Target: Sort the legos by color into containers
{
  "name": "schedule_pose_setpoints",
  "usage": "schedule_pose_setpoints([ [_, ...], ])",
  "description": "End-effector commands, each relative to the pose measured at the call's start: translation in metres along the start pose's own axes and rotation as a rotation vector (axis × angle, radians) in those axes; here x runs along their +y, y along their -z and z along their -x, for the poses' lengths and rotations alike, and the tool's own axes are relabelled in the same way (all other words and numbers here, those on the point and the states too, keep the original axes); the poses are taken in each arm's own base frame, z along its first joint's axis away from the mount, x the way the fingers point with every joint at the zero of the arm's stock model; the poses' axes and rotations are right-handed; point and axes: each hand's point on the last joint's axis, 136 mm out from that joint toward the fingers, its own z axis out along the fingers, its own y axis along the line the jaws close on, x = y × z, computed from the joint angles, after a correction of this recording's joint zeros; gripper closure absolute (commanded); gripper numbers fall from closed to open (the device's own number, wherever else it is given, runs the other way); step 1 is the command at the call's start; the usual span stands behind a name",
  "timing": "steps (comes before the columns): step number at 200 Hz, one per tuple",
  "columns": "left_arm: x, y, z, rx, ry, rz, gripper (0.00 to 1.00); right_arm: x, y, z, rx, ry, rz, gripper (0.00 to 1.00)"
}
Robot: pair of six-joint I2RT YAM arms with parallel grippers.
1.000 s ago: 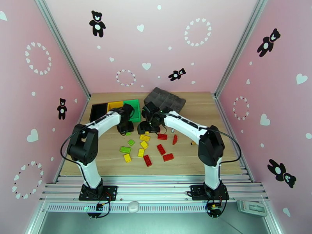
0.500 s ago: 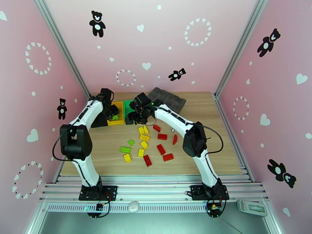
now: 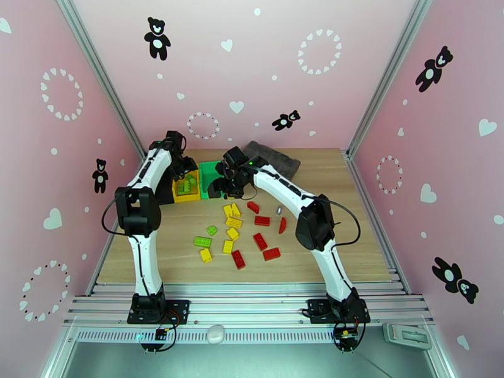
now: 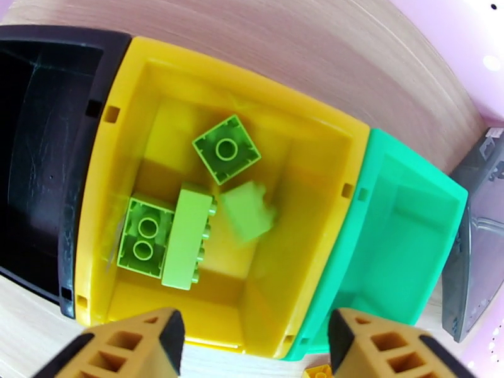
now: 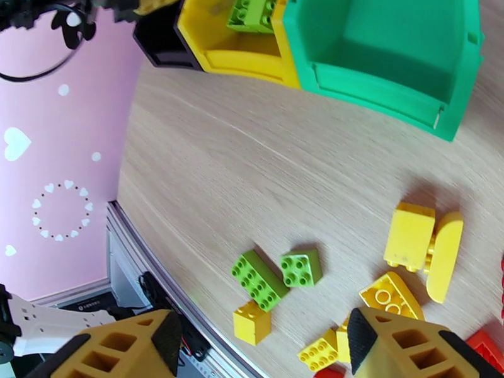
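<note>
My left gripper [image 4: 252, 348] hangs open over the yellow bin [image 4: 113, 114], where several lime green bricks [image 4: 186, 237] lie; one more [image 4: 249, 212] is blurred in mid-fall. The black bin [image 4: 38, 152] on its left and the green bin [image 4: 403, 234] on its right hold nothing. From above, the left gripper [image 3: 184, 167] sits at the yellow bin [image 3: 178, 198]. My right gripper [image 3: 220, 184] stands open at the green bin [image 3: 211, 168], with nothing between its fingers [image 5: 416, 348]. Loose green [image 5: 258, 278], yellow [image 5: 409, 237] and red [image 3: 259, 240] bricks lie on the table.
A dark grey compartment tray [image 3: 274, 155] lies behind the right arm, close to the green bin. A small silver piece [image 3: 279, 210] rests among the red bricks. The loose bricks cluster in the middle of the table [image 3: 353, 203], with bare wood left and right.
The left arm swung from the table's middle back to the yellow bin and let go of a green brick. The right arm drew back toward the green bin.
</note>
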Motion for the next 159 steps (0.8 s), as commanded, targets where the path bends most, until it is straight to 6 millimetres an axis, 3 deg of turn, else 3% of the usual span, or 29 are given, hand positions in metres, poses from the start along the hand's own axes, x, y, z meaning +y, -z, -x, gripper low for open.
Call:
schedule_pose_setpoints([
  [1,0.005,0.025,-0.014,-0.005,0.007,-0.006,0.34,-0.009,0.002,-0.009,0.023,0.013,-0.057,0.27],
  [40,0.02,0.039,-0.066,0.007,-0.027,0.021,0.33,-0.024,0.002,-0.026,0.04,0.005,-0.125,0.29],
  [72,0.026,0.038,-0.13,0.07,-0.074,0.034,0.31,-0.039,0.007,-0.046,0.048,-0.008,-0.187,0.3],
  [120,0.02,0.021,-0.221,0.183,-0.081,0.017,0.31,-0.068,0.025,-0.084,0.034,-0.039,-0.284,0.27],
  [159,0.01,-0.002,-0.267,0.245,-0.084,0.023,0.31,-0.08,0.038,-0.11,0.027,-0.057,-0.315,0.25],
])
